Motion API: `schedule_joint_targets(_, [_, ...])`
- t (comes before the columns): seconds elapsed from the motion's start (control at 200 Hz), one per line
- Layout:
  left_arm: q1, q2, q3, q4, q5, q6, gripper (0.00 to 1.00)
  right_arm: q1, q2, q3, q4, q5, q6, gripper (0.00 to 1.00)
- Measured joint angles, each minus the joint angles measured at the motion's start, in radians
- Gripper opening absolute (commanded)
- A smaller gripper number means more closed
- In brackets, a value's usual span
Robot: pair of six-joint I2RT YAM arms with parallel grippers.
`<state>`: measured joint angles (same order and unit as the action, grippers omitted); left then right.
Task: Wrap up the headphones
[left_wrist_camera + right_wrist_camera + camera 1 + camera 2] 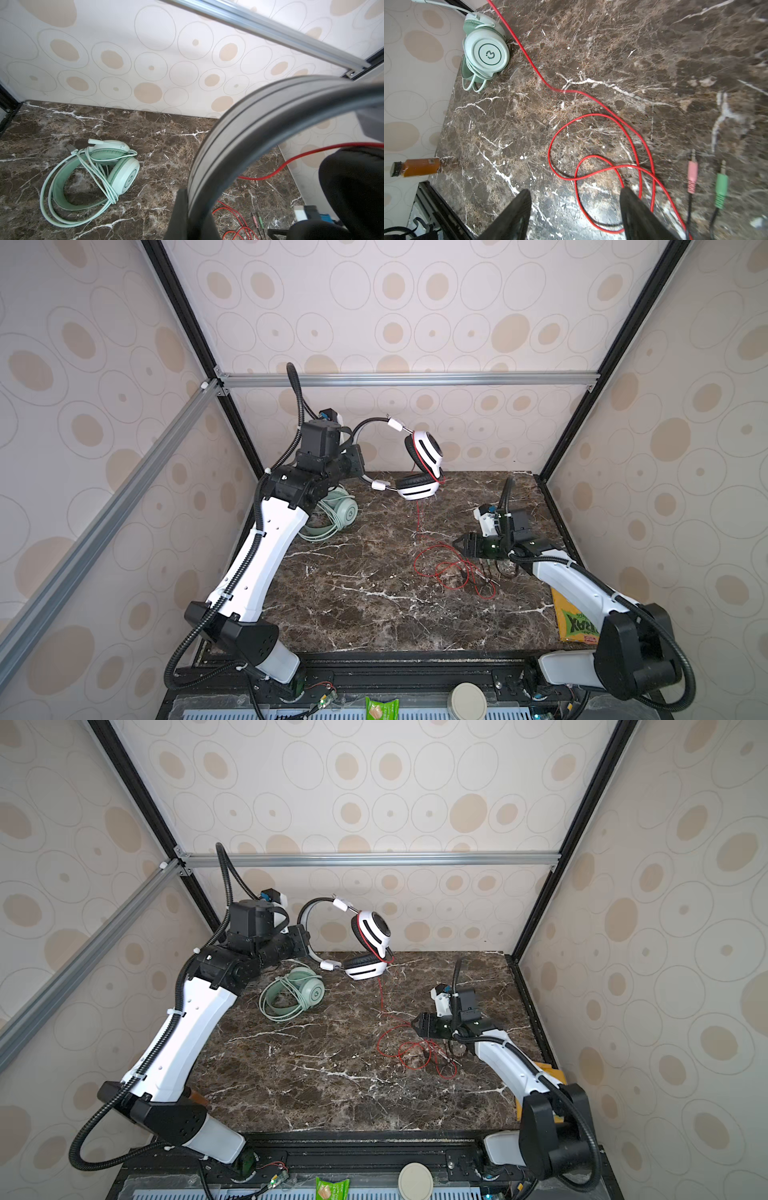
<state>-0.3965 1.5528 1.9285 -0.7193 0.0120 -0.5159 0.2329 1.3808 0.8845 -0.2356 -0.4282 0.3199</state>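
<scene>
I am a two-armed robot at a dark marble table [353, 605]. My left gripper [356, 460] is clamped tight on the black headband [249, 124] of the white headset [424, 452], holding it lifted at the back of the table. I judge this hold is meant to steady the headset and keep its frame clear, so the cord can be wound around it. The lower earcup hangs well clear of the table.

The headset's thin red cable [591, 116] drops from that earcup and lies in loose, overlapping loops on the table, ending in a pink plug [692, 176] and a green plug [720, 187]. My right gripper [576, 191] hovers low over those loops with its jaws spread wide and nothing in them, probably placed to pick up the slack.

The mint-green headset [291, 994] lies flat near the back left, well apart from the red cable, with its pale green cord [97, 172] already wound around it. That one looks finished; the white one is unwrapped.
</scene>
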Motion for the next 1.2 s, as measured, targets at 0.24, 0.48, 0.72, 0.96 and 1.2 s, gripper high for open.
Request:
schedule_joint_targets(0.24, [0.029,-0.002,0.048,-0.039,0.036,-0.019,0.0,0.08,0.202,0.04,0.156,-0.108,0.018,0.65])
schedule_joint_targets(0.48, [0.053,-0.002,0.072,-0.063,0.056,-0.036,0.0,0.202,0.314,0.126,0.253,-0.115,-0.089,0.67])
schedule_joint_targets(0.72, [0.064,0.007,0.104,-0.077,0.076,-0.05,0.0,0.204,0.388,0.119,0.468,-0.069,-0.126,0.64])
schedule_joint_targets(0.96, [0.086,0.025,0.141,-0.087,0.097,-0.067,0.0,0.205,0.495,0.142,0.604,-0.029,-0.127,0.5])
schedule_joint_targets(1.2, [0.122,0.037,0.158,-0.093,0.129,-0.095,0.0,0.206,0.531,0.158,0.686,-0.027,-0.125,0.32])
